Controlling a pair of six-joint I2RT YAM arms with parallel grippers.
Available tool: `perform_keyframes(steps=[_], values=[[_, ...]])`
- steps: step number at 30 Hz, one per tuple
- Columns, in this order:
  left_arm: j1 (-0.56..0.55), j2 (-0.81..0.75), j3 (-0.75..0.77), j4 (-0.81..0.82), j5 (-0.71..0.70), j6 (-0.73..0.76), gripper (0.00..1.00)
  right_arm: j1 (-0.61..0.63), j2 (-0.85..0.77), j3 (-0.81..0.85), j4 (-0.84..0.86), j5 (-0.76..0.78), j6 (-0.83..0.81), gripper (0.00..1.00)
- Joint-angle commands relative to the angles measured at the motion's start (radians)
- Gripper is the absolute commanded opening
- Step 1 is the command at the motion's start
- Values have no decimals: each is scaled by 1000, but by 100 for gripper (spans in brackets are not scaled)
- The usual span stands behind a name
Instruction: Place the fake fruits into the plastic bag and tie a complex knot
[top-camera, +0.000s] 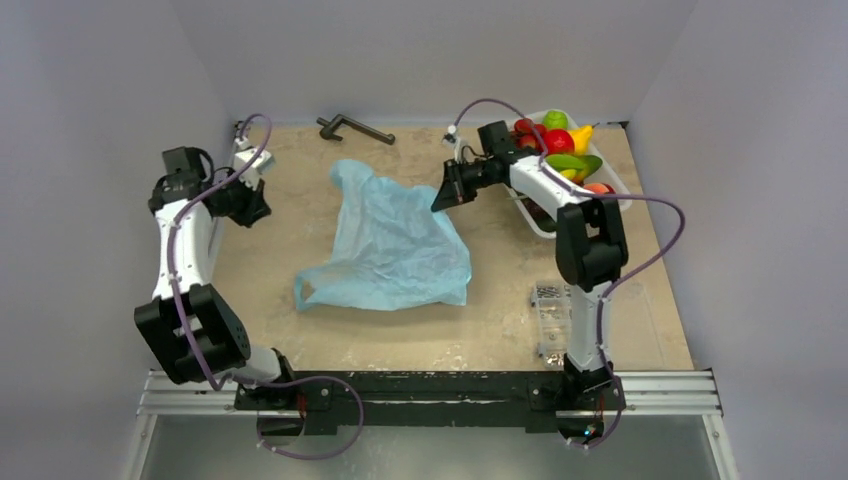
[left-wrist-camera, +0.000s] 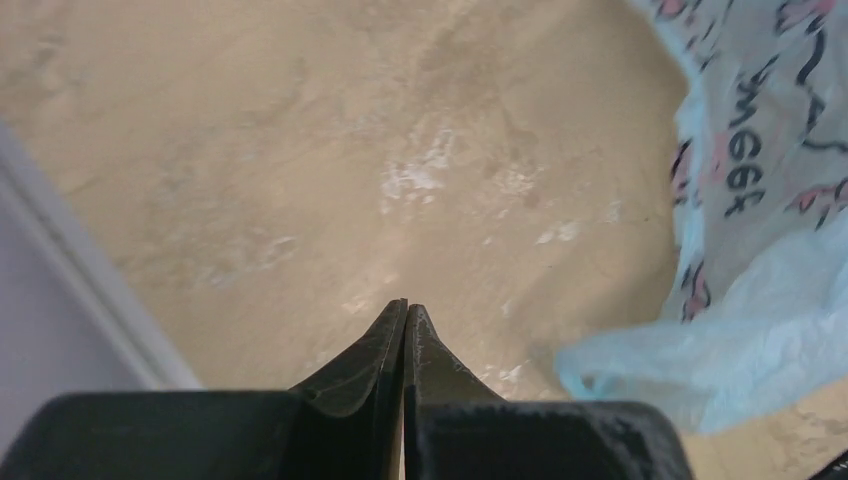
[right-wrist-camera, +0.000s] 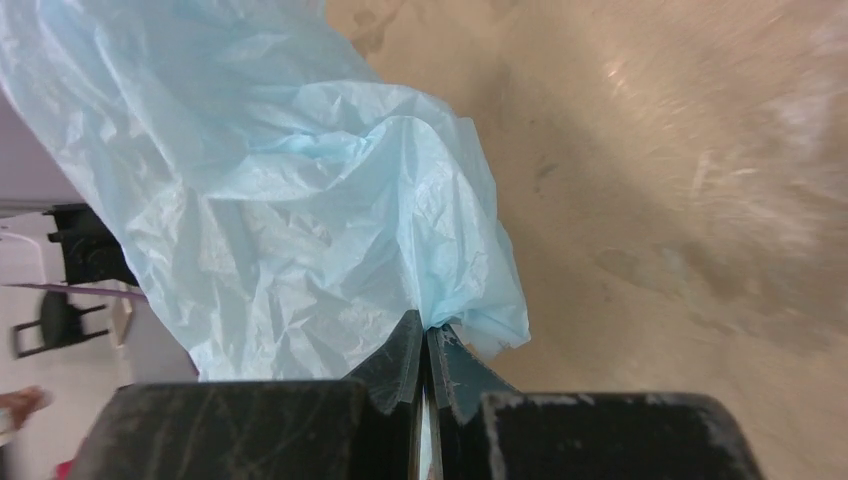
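Loading stage not begun: plastic bag hangs crumpled from the right gripper, nothing inside it.

The fake fruits sit heaped in a white tray well to the right of the bag and beyond it. The left gripper is pressed closed on nothing, over bare table left of the bag. The right gripper is likewise closed, with its tips at a fold on the bag's right edge, film caught between them. In my judgement, the next move calls for spreading the bag's mouth before any fruit is fetched.
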Motion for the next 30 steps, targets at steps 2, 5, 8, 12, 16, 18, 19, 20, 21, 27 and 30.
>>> perform_keyframes(steps=[2,5,8,12,16,18,19,20,21,27,30], values=[[109,-90,87,-47,106,116,0,-24,-209,-86,86,63,-193,0],[110,-33,239,-155,194,-95,42,-5,-354,-178,264,67,-229,0],[112,64,464,-269,292,-441,99,25,-502,-308,454,136,-314,0],[92,35,480,-189,401,-846,100,59,-659,-439,623,210,-416,0],[58,-84,299,-129,375,-1021,100,102,-763,-548,727,256,-501,0],[39,-113,213,-129,399,-1059,100,126,-794,-580,738,269,-534,0],[29,-129,168,-131,417,-1070,100,139,-807,-591,739,278,-554,0],[16,-144,133,-126,440,-1079,100,150,-818,-602,742,285,-564,0],[2,-168,100,-115,465,-1087,100,165,-829,-608,738,300,-572,0],[-82,-308,-78,-105,480,-1061,100,186,-857,-625,715,329,-578,0],[-97,-347,-151,-129,427,-978,100,186,-864,-627,720,334,-567,0]])
